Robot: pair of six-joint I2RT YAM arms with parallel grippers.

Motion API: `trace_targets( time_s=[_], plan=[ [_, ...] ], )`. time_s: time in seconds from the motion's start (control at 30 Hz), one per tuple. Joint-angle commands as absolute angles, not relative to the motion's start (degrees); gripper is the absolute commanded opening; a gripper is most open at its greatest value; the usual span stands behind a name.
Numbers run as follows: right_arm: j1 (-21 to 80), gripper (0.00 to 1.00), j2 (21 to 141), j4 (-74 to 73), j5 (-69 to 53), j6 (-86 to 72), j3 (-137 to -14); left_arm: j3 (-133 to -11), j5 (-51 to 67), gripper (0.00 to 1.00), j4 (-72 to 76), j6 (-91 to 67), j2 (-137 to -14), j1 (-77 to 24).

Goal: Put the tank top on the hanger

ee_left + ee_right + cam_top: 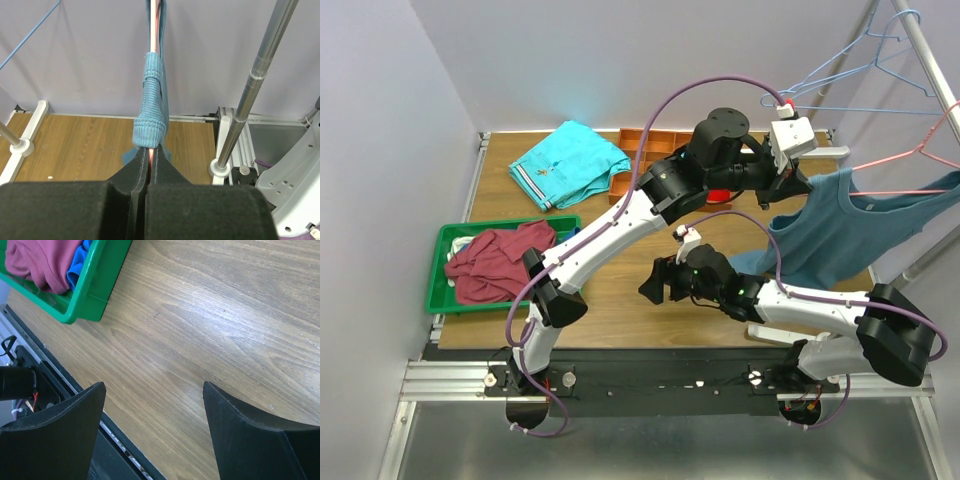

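- the left gripper (151, 167) is clenched, its two black pads pressed together on the thin pink wire of the hanger (151, 154); a sliver of that wire shows between the fingertips.
- just above the fingertips, a ribbed strap of the tank top (150, 100) wraps over the same wire, its rolled edge touching or nearly touching the pads.
- from above, the left gripper (800, 183) sits at the left corner of the hanger (910, 155), reached out high toward the far right of the table (610, 305).
- the tank top (840, 235) hangs in the air from the hanger, one strap at the gripped corner and the other near the right edge of the view, with its body drooping toward the right arm.
- the hanger's hook end rises toward the slanted metal rail (930, 60); whether it rests on the rail cannot be told.
- a light blue hanger (860, 60) hangs on that rail, farther up.
- the right gripper (655, 285) is released, jaws spread wide, low over bare wood near the table's middle and well apart from the tank top; nothing lies between its fingers (55, 435).
- a green bin (445, 295) on the left holds a maroon shirt (500, 262); a turquoise shirt (565, 165) lies at the far edge beside an orange tray (640, 140).
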State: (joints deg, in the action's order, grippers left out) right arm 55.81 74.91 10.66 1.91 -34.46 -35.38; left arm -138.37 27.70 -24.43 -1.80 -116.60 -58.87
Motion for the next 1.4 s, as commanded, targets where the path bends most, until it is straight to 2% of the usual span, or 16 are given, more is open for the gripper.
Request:
trace_targets(
  time_s=[0.0, 0.47, 0.57, 0.63, 0.7, 0.73, 0.8, 0.87, 0.97, 1.17, 1.27, 1.37],
  plan=[
    [56.2, 0.86, 75.7, 11.8, 3.6, -34.5, -34.5, -139.7, 27.8, 0.00, -22.1, -2.5, -117.0, -59.5],
    [56.2, 0.86, 75.7, 11.7, 4.5, -34.7, -34.3, -135.8, 28.1, 0.02, -19.8, -4.6, -117.0, -59.6],
    [56.3, 0.86, 75.5, 11.4, 4.7, -34.7, -34.1, -134.9, 28.3, 0.10, -19.1, -4.7, -116.7, -59.6],
    [56.3, 0.86, 75.2, 11.3, 4.8, -34.6, -34.2, -134.0, 27.8, 0.32, -18.3, -4.8, -115.9, -59.6],
    [56.2, 0.86, 75.2, 10.9, 4.9, -34.5, -34.4, -132.9, 27.1, 0.44, -17.2, -4.6, -114.6, -59.6],
    [56.2, 0.86, 75.2, 10.8, 5.0, -34.5, -34.5, -132.5, 26.5, 0.54, -17.1, -4.5, -114.2, -59.6],
    [56.2, 0.86, 75.2, 10.3, 5.2, -34.3, -35.0, -131.6, 25.1, 0.67, -16.6, -3.7, -112.6, -59.6],
    [56.2, 0.86, 75.1, 10.0, 5.3, -34.2, -35.2, -131.0, 23.9, 0.70, -16.5, -2.9, -111.5, -59.5],
    [56.2, 0.86, 75.0, 9.8, 5.5, -34.0, -35.5, -129.6, 22.9, 0.82, -17.2, -1.6, -109.3, -59.3],
    [56.3, 0.86, 75.3, 8.8, 6.2, -33.4, -36.2, -119.3, 17.9, 0.95, -14.2, -1.4, -101.4, -58.4],
    [56.2, 0.87, 75.0, 8.4, 6.6, -33.1, -36.4, -113.4, 10.0, 0.99, -13.4, -3.7, -95.9, -58.2],
    [56.2, 0.87, 74.4, 7.7, 7.6, -32.9, -36.5, -105.0, -2.0, 0.99, -11.7, -8.2, -89.1, -58.2]
  ],
)
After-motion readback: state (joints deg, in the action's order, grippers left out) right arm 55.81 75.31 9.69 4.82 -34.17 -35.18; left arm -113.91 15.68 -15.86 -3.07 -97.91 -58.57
